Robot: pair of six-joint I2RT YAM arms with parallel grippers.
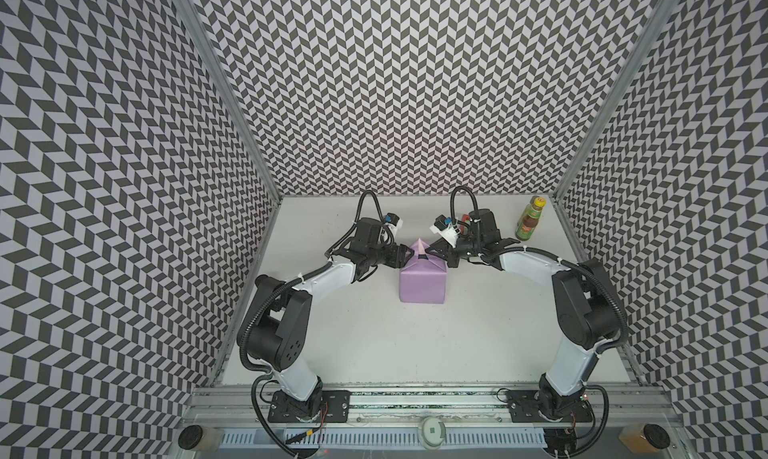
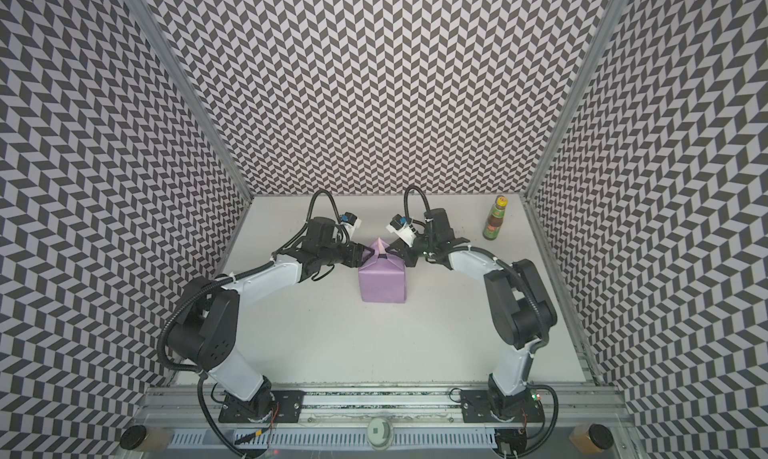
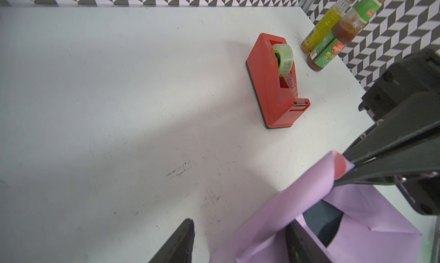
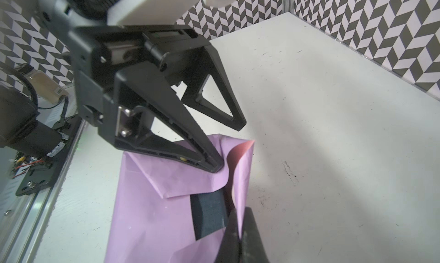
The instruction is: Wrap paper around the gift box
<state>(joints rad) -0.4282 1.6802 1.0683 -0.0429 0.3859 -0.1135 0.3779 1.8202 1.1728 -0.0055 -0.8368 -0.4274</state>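
now the right gripper (image 3: 345, 170) clamps the paper (image 1: 422, 284) flap at 12 o'clock, likely for folding. the left gripper (image 4: 227, 147), jaws apart, is around it.

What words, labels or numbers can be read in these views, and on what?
No text is legible anywhere.
Sauce bottle: green label, red badge, print too blurred.
Oil bottle: yellow label, print too blurred.
Jar: barcode sticker, too small to read.
Tape dispenser: no marking visible.
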